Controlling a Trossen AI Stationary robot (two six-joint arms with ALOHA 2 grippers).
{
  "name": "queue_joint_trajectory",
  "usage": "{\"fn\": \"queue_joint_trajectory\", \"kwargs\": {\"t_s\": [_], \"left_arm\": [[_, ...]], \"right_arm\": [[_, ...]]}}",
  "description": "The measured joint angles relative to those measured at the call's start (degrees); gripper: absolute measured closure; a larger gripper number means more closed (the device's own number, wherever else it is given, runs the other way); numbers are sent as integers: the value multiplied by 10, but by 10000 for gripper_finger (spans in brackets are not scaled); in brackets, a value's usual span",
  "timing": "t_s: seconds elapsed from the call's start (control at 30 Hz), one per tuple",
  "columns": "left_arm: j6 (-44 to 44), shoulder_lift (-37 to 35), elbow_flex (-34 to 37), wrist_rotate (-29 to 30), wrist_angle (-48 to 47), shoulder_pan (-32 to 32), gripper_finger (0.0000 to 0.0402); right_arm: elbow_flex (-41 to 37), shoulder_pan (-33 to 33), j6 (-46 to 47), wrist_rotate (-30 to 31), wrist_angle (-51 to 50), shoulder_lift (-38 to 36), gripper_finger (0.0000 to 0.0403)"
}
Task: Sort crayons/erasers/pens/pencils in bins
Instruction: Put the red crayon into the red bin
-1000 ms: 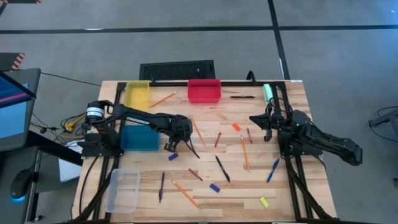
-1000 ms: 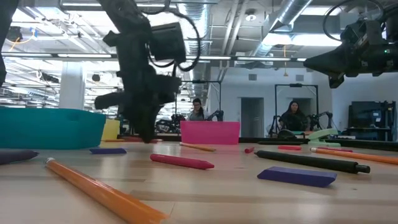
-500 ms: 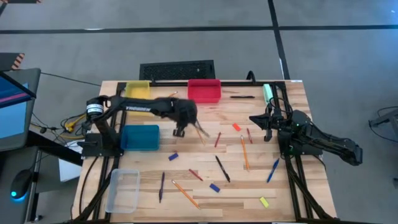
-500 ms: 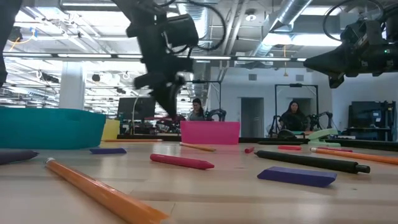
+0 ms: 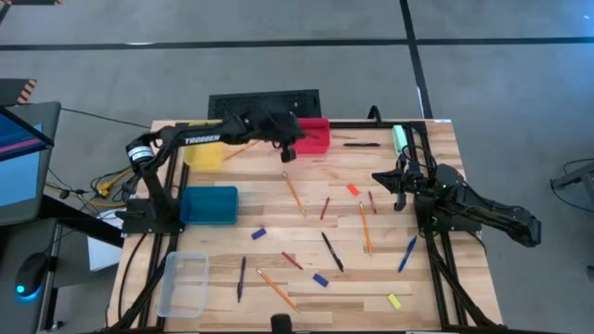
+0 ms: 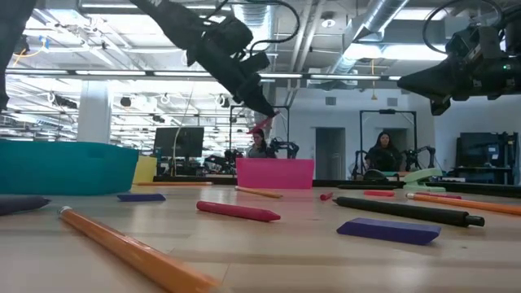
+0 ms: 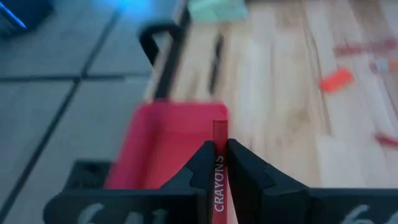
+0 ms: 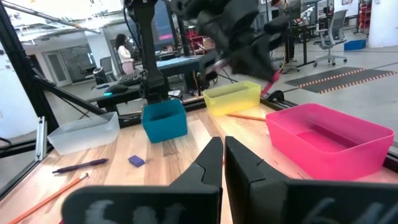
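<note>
Swung from mid-table, left pincer grips a crayon, lower end hidden, over red bin.

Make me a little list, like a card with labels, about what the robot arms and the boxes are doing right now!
left gripper: shut on a thin red crayon, above the red plastic bin
right gripper: shut, empty, waiting at the table's right side
yellow plastic bin: back left, beside the red one
teal-blue plastic bin: left side
clear plastic bin: front left
wooden table: pencils, pens, erasers lie scattered
</note>
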State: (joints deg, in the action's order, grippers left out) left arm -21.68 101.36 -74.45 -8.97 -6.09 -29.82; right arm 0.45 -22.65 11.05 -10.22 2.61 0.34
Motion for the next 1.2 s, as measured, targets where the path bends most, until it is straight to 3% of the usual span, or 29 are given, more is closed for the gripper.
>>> {"fn": "queue_joint_trajectory", "kwargs": {"t_s": [0.2,0.47,0.67,0.93,1.2], "left_arm": [[14,20,5,-33,69,-31,381],[0,122,-49,-82,54,-50,381],[-8,194,-147,-128,-32,-79,381],[-54,291,-289,-133,-166,-90,381],[-71,346,-354,-132,-231,-90,381]], "right_arm": [[0,0,0,0,0,0,377],[0,0,0,1,0,2,377],[0,0,0,1,0,4,377],[0,0,0,1,0,4,377],[0,0,0,1,0,4,377]]}}
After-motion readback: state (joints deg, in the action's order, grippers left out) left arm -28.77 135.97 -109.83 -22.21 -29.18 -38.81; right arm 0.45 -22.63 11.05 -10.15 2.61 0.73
